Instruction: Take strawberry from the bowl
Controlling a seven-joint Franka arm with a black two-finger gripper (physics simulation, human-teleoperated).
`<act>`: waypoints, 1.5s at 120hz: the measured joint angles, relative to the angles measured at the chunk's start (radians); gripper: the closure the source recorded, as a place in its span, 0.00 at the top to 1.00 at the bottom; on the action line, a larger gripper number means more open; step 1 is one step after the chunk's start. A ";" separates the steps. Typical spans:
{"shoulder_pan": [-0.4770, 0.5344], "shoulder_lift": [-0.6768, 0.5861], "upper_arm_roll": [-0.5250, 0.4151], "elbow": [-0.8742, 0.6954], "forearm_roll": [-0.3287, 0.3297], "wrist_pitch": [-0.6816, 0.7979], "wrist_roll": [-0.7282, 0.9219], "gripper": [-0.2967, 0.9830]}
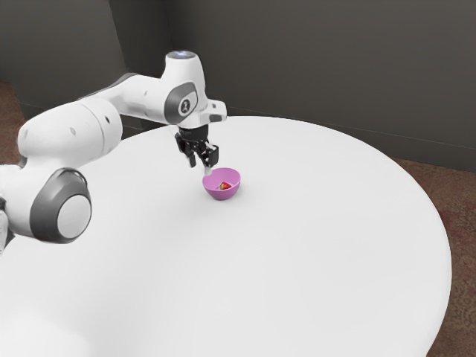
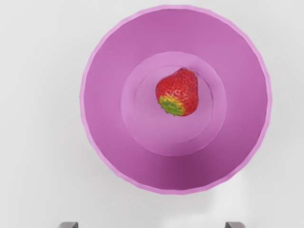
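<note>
My gripper (image 1: 200,164) hangs above the table beside the pink bowl, on the bowl's side toward the exterior view's left, higher than its rim. Its two fingers stand apart with nothing between them. The bowl (image 1: 222,195) stands upright on the table, and a red strawberry (image 1: 225,186) lies inside it. From above, the wrist view looks into the bowl (image 2: 242,99); the strawberry (image 2: 178,90), with a green and yellow leafy end, rests on the bowl's floor. Both tips of the gripper (image 2: 152,225) peek in at the lower edge, wide apart and outside the bowl.
A large round white table (image 1: 312,245) carries the bowl near its far side. Beyond the table's edge stand dark grey walls (image 1: 312,67), with brown floor (image 1: 459,230) at the exterior view's right. The arm (image 1: 71,137) reaches in from the exterior view's left.
</note>
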 joint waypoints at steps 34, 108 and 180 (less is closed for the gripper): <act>0.036 0.103 -0.071 0.092 -0.002 0.101 0.025 0.55; 0.036 0.188 -0.099 0.135 -0.002 0.169 0.049 0.54; 0.043 0.232 -0.103 0.151 -0.002 0.211 0.046 0.48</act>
